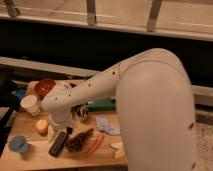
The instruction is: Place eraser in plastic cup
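The eraser (pixel 58 142) is a black block lying on the wooden table (pixel 35 159), near the front left. The plastic cup (pixel 19 145) is light blue and stands upright at the table's front left corner, left of the eraser. My gripper (pixel 65 128) hangs from the white arm's wrist, just above the eraser's far end. The wrist hides little of it. The cup's inside shows nothing dark.
A white cup (pixel 30 105) and a red bowl (pixel 45 86) stand at the back left. A yellow fruit (pixel 42 126) lies beside the wrist. A pine cone (pixel 79 141), carrot (pixel 96 144), crumpled wrapper (pixel 106 125), banana pieces (pixel 118 149) and green item (pixel 103 105) lie to the right.
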Available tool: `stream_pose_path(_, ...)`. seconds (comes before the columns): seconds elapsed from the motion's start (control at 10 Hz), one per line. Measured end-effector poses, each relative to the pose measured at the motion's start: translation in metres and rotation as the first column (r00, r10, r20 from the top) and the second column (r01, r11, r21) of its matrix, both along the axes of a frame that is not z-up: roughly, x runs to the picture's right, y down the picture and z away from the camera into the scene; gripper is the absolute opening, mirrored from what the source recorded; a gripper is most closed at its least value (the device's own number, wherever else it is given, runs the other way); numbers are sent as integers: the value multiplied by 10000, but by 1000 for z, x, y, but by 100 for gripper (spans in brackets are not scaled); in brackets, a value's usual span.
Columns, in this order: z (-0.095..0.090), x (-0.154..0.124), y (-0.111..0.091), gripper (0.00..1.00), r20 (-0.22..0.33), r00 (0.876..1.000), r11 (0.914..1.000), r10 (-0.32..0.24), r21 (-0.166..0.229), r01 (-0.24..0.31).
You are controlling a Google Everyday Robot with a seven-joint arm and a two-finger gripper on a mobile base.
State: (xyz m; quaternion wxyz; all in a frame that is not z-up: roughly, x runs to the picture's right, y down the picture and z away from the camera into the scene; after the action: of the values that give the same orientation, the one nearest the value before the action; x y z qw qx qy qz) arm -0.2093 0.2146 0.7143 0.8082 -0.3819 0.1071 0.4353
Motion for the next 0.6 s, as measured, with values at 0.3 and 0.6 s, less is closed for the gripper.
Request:
stream_pose_path(0.3,3,1,3,80,7,10000,10000,-26,-92,26)
stream_pose_path(0.6,4,1,1,80,-3,9999,9999,-109,-32,109)
